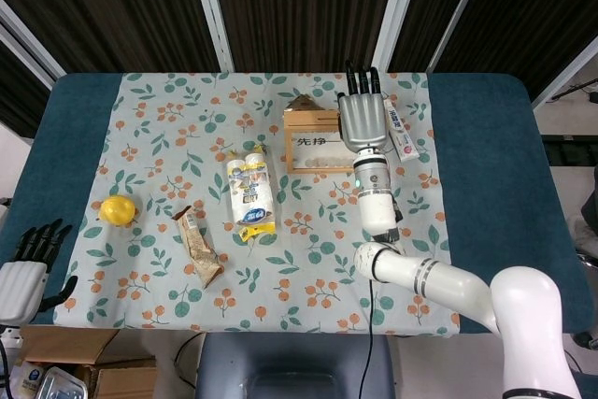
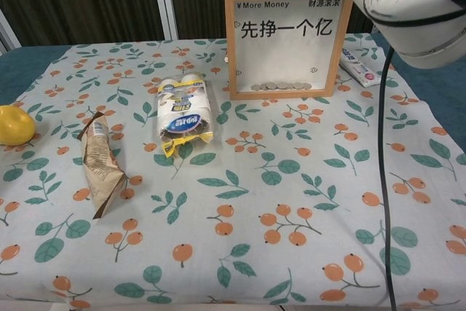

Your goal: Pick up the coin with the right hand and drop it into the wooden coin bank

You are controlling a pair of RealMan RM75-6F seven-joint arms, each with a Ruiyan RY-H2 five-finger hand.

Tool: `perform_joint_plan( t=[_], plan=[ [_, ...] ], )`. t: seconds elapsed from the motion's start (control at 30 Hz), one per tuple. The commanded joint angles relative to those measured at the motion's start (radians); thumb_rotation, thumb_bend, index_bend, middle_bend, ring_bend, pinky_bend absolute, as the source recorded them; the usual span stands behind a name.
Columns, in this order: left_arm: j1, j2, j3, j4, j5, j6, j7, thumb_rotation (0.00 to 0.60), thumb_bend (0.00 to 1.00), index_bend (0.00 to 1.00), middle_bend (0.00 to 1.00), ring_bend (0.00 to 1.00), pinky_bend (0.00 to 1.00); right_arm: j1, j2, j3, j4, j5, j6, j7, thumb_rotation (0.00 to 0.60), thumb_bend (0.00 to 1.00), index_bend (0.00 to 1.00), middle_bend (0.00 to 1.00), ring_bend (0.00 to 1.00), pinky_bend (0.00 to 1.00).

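Right hand (image 1: 363, 119): was stretched palm-down over the right end of the bank, its dark fingers (image 1: 361, 78) pointing away from the robot; whether it held a coin could not be told, since only its back showed from the head view and the chest view caught just a dark bit of it at the top edge.
Left hand (image 1: 24, 273): lay at the robot's near left corner, off the cloth, well apart from the right hand, fingers spread and holding nothing.
Bank (image 2: 289, 40): stood upright directly below the right hand, a wooden frame with a clear front and printed characters.
Coins (image 2: 281, 86): lay in a row on the bottom of the bank, behind the front pane; no loose coin could be made out on the cloth.
Tube (image 1: 398, 135): lay flat just to the right of the right hand.
Bottle pack (image 2: 180, 112): lay left of the bank, nearer the robot than the right hand.
Snack wrapper (image 2: 99, 165): lay further left and nearer still.
Lemon (image 2: 14, 124): sat far to the left, closer to the left hand than the right.
Cloth (image 2: 277, 194): floral, spread under everything.
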Motion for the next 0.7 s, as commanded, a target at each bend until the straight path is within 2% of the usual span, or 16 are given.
perform_joint_plan(
  t=[0.03,0.2,0.27,0.37,0.43,0.47,0.5,0.53,0.63,0.7],
  plan=[
    [0.0,0.0,0.0,0.001,0.0,0.001,-0.002,0.6,0.36,0.0,0.0,0.0,0.0,0.004,-0.004,-0.004,0.005,0.0,-0.002,0.002,0.6,0.61,0.78,0.09,0.0,0.0],
    [0.001,-0.001,0.0,0.006,-0.001,-0.001,-0.005,0.6,0.36,0.0,0.0,0.0,0.0,0.006,-0.009,-0.011,0.008,0.001,0.0,0.003,0.6,0.61,0.77,0.09,0.0,0.0],
    [0.002,-0.002,0.0,0.007,0.0,0.0,-0.006,0.6,0.36,0.0,0.0,0.0,0.0,0.006,-0.008,-0.014,0.007,-0.001,0.0,0.004,0.6,0.61,0.69,0.09,0.0,0.0],
    [0.003,-0.002,0.0,0.007,0.0,0.001,-0.006,0.6,0.36,0.0,0.0,0.0,0.0,0.005,-0.005,-0.015,0.002,0.001,-0.002,0.007,0.6,0.59,0.47,0.09,0.0,0.0],
    [0.003,-0.002,0.0,0.007,0.0,0.001,-0.006,0.6,0.36,0.0,0.0,0.0,0.0,0.004,-0.004,-0.014,0.0,0.002,-0.003,0.008,0.6,0.57,0.28,0.09,0.0,0.0],
    [0.003,-0.002,0.0,0.007,0.0,0.001,-0.006,0.6,0.36,0.0,0.0,0.0,0.0,0.002,-0.002,-0.013,-0.004,0.005,-0.003,0.011,0.6,0.55,0.12,0.08,0.0,0.0],
    [0.003,-0.002,0.0,0.007,0.0,0.002,-0.005,0.6,0.36,0.0,0.0,0.0,0.0,0.001,0.001,-0.011,-0.008,0.006,-0.002,0.013,0.6,0.54,0.03,0.08,0.0,0.0],
    [0.003,-0.002,0.0,0.006,0.001,0.003,-0.004,0.6,0.36,0.0,0.0,0.0,0.0,-0.002,0.006,-0.01,-0.015,0.005,0.001,0.018,0.6,0.54,0.0,0.07,0.0,0.0],
    [0.003,-0.001,-0.001,0.001,0.003,0.005,0.001,0.6,0.36,0.0,0.0,0.0,0.0,-0.024,0.036,-0.01,-0.056,-0.014,0.018,0.047,0.6,0.54,0.0,0.05,0.0,0.0],
    [0.004,0.001,0.0,-0.006,0.008,0.011,0.005,0.6,0.36,0.0,0.0,0.0,0.0,-0.102,0.119,-0.025,-0.173,-0.083,0.091,0.117,0.6,0.54,0.0,0.04,0.0,0.0]
  ],
)
